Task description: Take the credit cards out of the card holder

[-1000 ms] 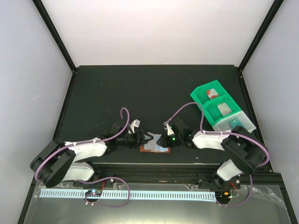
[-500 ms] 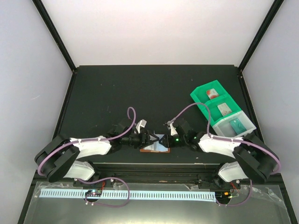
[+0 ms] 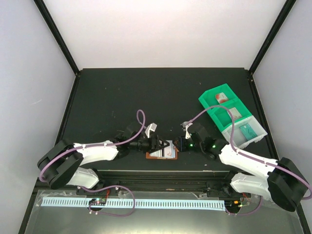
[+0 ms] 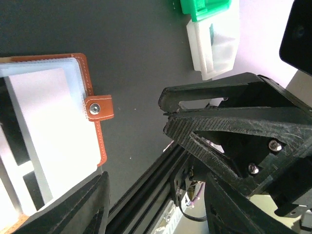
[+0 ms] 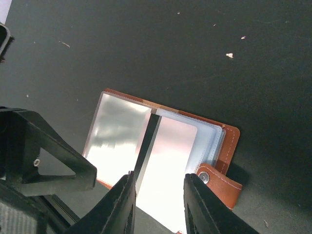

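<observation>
The open card holder [image 5: 161, 146] lies low in the middle of the black table [image 3: 146, 92], near its front edge. Glare on its shiny pockets does not fully hide a card inside. The left gripper [image 4: 157, 180] gapes wide and empty beside it. The right gripper [image 5: 161, 176], narrowly parted, hovers by the holder's right edge and grips nothing. White walls [image 3: 146, 34] stand behind.

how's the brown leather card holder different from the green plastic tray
The brown leather card holder lies flat and opened out; the green plastic compartmented tray has raised walls. The card holder sits at the black table's near edge; the tray is at the far right. The card holder shows shiny pale pockets; the tray's compartments are open-topped. Both rest on the table and hold small items.
</observation>
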You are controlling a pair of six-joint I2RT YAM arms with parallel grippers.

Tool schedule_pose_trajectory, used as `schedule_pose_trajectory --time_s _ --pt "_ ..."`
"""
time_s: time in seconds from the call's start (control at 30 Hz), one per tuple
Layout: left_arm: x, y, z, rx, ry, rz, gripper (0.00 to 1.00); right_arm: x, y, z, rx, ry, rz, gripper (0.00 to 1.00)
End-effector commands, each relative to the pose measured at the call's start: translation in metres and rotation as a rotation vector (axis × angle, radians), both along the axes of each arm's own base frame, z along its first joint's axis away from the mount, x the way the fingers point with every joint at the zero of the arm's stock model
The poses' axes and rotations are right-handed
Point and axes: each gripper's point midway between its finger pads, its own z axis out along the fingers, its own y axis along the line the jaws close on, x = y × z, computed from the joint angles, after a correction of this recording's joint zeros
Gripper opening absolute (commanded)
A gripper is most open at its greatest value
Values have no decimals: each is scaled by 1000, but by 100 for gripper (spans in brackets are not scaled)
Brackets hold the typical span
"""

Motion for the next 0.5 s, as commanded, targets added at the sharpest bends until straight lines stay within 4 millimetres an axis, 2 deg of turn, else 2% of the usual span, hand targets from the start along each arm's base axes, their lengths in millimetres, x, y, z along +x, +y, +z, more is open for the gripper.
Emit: schedule_pose_trajectory --time_s 0.0,0.23,0.3,0.47 --pt "10 8 11 52 -89 42 54 6 3 7 -11 -20 1 30" --pt "17 32 -20 171 -69 73 44 1 30 -3 55 66 83 19" --pt "19 35 -26 207 -66 76 40 3 32 -11 32 88 83 17" --pt "21 35 -44 253 -41 51 40 10 33 -28 -23 108 72 16"
